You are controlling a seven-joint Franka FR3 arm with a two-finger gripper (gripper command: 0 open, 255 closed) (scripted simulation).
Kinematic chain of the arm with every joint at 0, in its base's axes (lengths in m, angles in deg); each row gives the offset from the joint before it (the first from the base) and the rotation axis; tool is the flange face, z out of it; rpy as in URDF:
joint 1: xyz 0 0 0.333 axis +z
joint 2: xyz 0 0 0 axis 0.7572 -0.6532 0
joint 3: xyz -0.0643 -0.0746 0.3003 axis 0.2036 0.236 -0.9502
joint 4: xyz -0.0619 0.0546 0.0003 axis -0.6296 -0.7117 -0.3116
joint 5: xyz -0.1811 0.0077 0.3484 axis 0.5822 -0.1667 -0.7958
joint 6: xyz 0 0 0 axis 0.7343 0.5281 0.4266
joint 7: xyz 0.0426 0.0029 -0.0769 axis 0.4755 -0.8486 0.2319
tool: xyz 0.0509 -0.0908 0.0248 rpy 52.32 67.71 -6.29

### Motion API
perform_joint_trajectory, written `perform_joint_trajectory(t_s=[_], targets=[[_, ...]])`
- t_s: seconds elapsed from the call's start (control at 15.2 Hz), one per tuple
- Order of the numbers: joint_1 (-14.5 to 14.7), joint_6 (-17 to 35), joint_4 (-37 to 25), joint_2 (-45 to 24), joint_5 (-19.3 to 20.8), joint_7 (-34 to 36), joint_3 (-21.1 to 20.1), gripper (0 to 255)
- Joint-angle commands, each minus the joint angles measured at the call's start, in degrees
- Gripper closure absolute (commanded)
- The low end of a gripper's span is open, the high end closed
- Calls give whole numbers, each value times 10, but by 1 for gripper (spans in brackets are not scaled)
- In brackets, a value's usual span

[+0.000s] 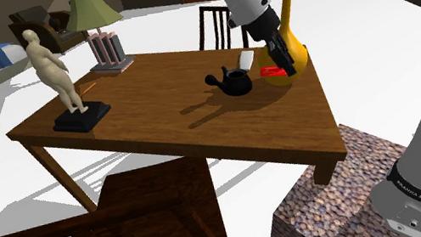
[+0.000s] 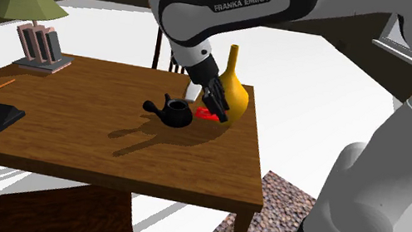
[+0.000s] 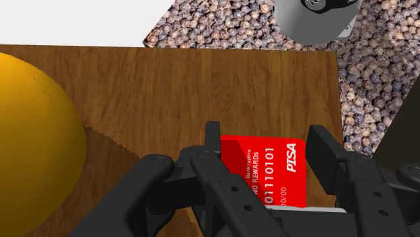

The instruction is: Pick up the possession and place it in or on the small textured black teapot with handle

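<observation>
At the brown wooden table's point(image 1: 155, 104) far right corner in the shoulder view, left to right: small black textured teapot with handle point(image 1: 231, 81), waiting as target; flat red printed card point(image 3: 264, 172), clenched edge to edge by the all-black two-finger gripper point(image 3: 266, 143), ready for carrying; round yellow long-necked vase point(image 1: 291, 45) just beside. Card's near end hidden behind gripper; lift-off unclear.

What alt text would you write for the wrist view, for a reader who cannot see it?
A black gripper clasps a red card with white print between its two fingers, over a wooden table. A rounded yellow vase stands beside it, and a pebbled stand lies beyond the table's edge.
</observation>
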Motion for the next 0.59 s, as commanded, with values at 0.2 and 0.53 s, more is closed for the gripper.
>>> perform_joint_trajectory(t_s=[0.2, 0.53], targets=[[-13, -12, -121, -105, 21, -24, 12, 255], [-22, -42, -269, -218, 38, -51, 22, 255]])
